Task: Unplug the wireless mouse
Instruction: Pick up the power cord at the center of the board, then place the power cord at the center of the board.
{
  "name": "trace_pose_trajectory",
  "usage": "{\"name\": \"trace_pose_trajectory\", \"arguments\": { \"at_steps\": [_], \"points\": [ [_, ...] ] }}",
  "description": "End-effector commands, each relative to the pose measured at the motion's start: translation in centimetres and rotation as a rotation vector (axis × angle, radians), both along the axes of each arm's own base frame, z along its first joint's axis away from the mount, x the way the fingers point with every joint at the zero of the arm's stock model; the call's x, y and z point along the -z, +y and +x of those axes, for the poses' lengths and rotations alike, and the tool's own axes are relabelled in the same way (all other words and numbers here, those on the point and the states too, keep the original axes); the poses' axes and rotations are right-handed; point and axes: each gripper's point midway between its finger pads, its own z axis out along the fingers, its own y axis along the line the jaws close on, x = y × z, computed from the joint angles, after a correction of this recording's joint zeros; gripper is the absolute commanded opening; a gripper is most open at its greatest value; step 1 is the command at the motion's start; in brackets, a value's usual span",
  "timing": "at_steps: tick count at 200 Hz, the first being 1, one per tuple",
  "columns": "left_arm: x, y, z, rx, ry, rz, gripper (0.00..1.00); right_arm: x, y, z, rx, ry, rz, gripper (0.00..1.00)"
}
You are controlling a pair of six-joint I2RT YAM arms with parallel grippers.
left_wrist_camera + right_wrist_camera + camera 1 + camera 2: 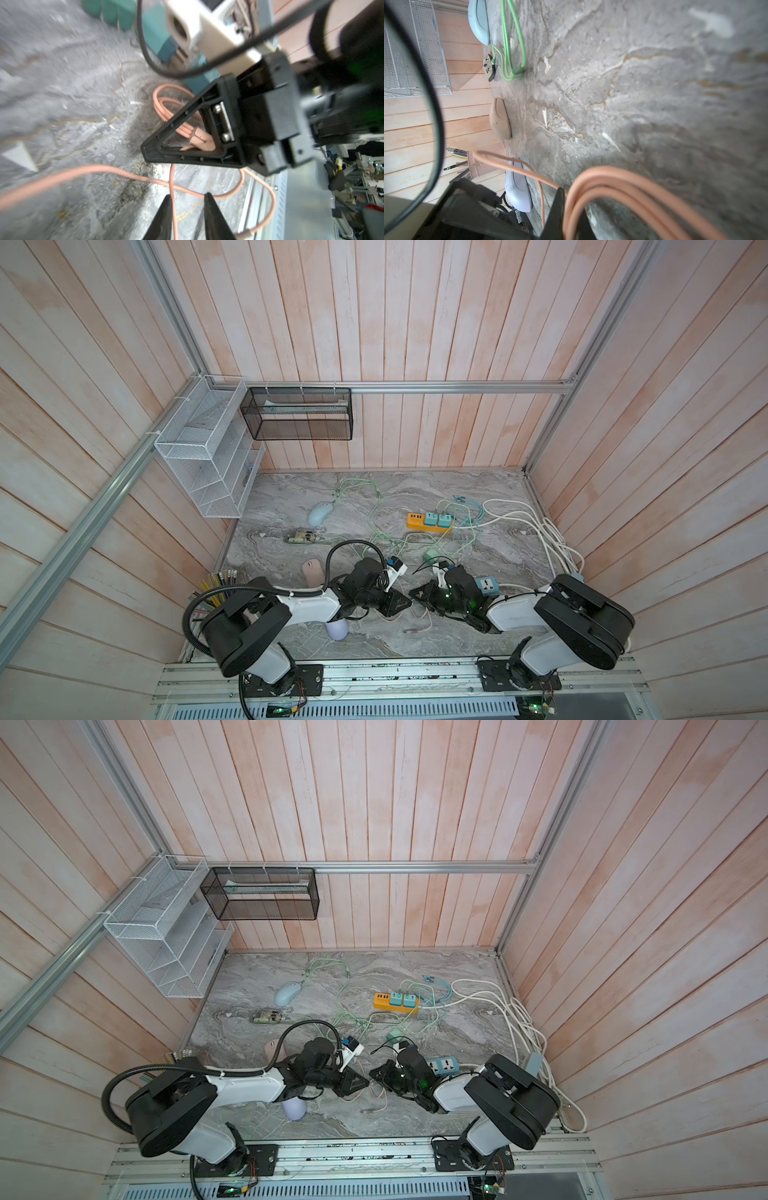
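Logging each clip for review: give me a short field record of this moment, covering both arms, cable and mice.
Surface: grey marble-patterned tabletop
Right gripper: fingers shut on looped salmon-pink cable
Left gripper: fingers apart, one cable strand running between them
Gripper spacing: close together, front centre of tabletop
Mice: pink-beige mouse, lavender mouse, pale blue mouse with green cord

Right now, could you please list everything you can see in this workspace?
Mice: 3; light blue mouse, pink mouse, lavender mouse; left side of the table.
Power strips: 2; orange, teal-blue; far centre, beside right arm.
Cables: several; green cable, white cable, pink cable; across it.
Adapters: several; green, teal; by right gripper, on orange strip.
Wall racks: 2; white rack, black rack; far-left corner.
Clear gadget: 1; transparent; by light blue mouse.
Pencils: several; mixed; near-left corner.
Left gripper: 1; black; open around pink cable.
Right gripper: 1; black; shut on pink cable.
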Motion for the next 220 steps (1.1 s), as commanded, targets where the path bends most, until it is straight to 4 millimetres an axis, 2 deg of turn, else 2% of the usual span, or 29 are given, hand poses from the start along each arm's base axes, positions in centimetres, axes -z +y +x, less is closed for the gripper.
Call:
{"name": "trace_pose_trajectory", "arguments": {
  "at_steps": [1, 26, 47, 68, 90, 103, 120, 140, 171, 184, 220],
  "points": [
    [-6.3, 1.9, 1.2, -0.079, -0.090, -0.099, 0.32, -2.8, -0.2, 1.7, -0.021, -0.107, -0.086, 0.00],
    [-14.3, 5.5, 2.1, -0.197, -0.237, -0.175, 0.43, -8.9, -0.6, 4.2, -0.007, -0.246, -0.151, 0.00],
    [-17.9, 8.7, 2.5, -0.284, -0.296, -0.181, 0.45, -15.0, -1.6, 6.8, 0.032, -0.356, -0.142, 0.00],
    [-19.1, 11.1, 2.5, -0.347, -0.328, -0.164, 0.45, -21.2, -3.4, 9.8, 0.079, -0.471, -0.139, 0.00],
    [-18.6, 12.4, 2.3, -0.386, -0.341, -0.159, 0.45, -27.2, -6.1, 13.2, 0.157, -0.596, -0.180, 0.00],
    [-17.8, 12.5, 2.3, -0.391, -0.323, -0.153, 0.45, -29.8, -8.3, 15.4, 0.221, -0.649, -0.210, 0.00],
    [-17.0, 12.4, 2.5, -0.392, -0.304, -0.149, 0.45, -31.8, -11.7, 18.6, 0.318, -0.687, -0.242, 0.00],
    [-16.4, 12.3, 2.9, -0.396, -0.294, -0.155, 0.45, -32.3, -15.5, 22.6, 0.432, -0.705, -0.282, 0.00],
    [-16.1, 11.8, 3.6, -0.390, -0.287, -0.162, 0.46, -30.6, -20.5, 28.1, 0.586, -0.710, -0.325, 0.00],
    [-16.0, 11.7, 3.8, -0.386, -0.286, -0.160, 0.46, -29.2, -21.6, 30.1, 0.613, -0.692, -0.328, 0.00],
    [-15.1, 11.6, 3.9, -0.383, -0.276, -0.159, 0.46, -22.1, -22.5, 35.2, 0.610, -0.584, -0.369, 0.00]
  ]
}}
